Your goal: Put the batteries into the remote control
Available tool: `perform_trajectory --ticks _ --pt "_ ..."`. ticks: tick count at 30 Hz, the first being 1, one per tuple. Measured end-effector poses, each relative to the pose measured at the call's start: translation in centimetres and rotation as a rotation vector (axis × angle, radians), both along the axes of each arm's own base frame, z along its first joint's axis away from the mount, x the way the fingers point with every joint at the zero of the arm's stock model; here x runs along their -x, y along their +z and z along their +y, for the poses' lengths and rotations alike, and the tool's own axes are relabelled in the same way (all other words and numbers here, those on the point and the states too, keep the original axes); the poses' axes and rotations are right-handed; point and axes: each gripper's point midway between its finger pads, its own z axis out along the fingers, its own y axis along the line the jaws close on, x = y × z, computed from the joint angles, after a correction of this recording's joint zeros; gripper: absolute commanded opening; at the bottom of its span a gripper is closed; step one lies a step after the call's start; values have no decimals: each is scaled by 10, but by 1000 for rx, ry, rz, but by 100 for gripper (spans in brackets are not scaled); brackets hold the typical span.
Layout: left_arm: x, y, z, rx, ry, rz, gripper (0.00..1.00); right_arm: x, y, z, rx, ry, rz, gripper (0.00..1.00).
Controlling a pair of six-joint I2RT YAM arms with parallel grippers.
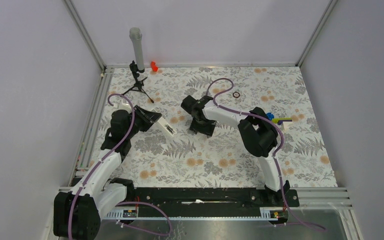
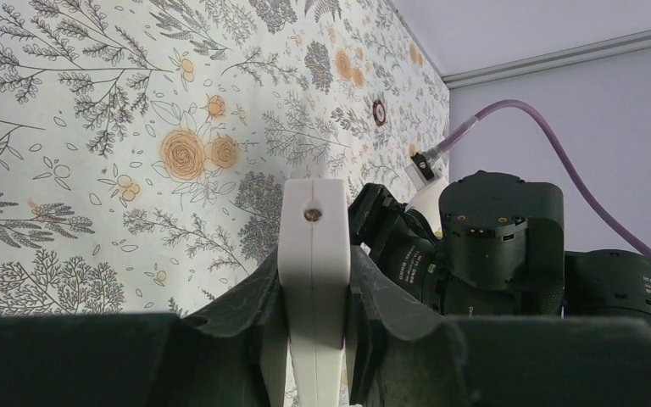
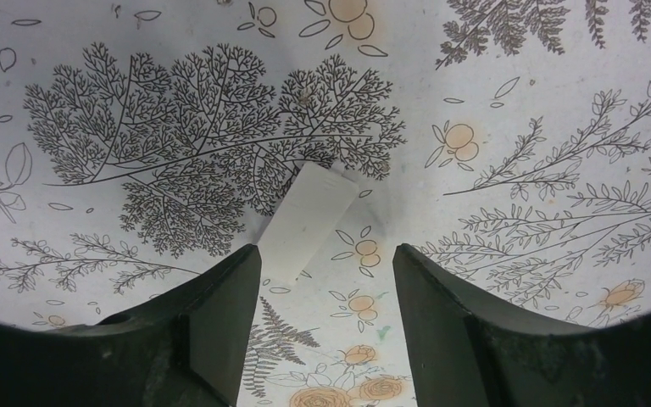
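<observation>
Left jaws clamp one remote control — right jaws gape over one white strip.

White remote control in left hand

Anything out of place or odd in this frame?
A short white strip lies loose and skewed on the table under the open right pincer, apart from the remote clamped in the left pincer. Nothing looks spilled or broken.

The remote control runs off the bottom edge, its flanks hidden by the left tool.
</observation>
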Motion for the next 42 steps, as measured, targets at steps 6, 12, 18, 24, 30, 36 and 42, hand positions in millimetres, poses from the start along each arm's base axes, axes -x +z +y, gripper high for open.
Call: perform_trajectory --ticks 6,12,18,24,30,36,42 --pt "0 1 0 5 -1 -2 0 2 0 1 -5 39 17 64" --pt "1 3 -2 20 -10 -10 0 -10 -1 9 -26 59 15 78" --pt "9 17 -3 9 -39 -72 0 -16 1 14 -44 40 2 74" --pt "15 19 -3 -21 -63 -94 0 -14 -6 6 -11 -5 8 68" --pt "16 17 -2 -36 -70 -94 0 -9 -11 0 -1 8 18 67" --pt "15 16 -2 -31 -78 -88 0 5 -12 -16 20 72 30 43" --pt "13 18 -1 -27 -75 -98 0 32 -12 -40 31 192 61 40"
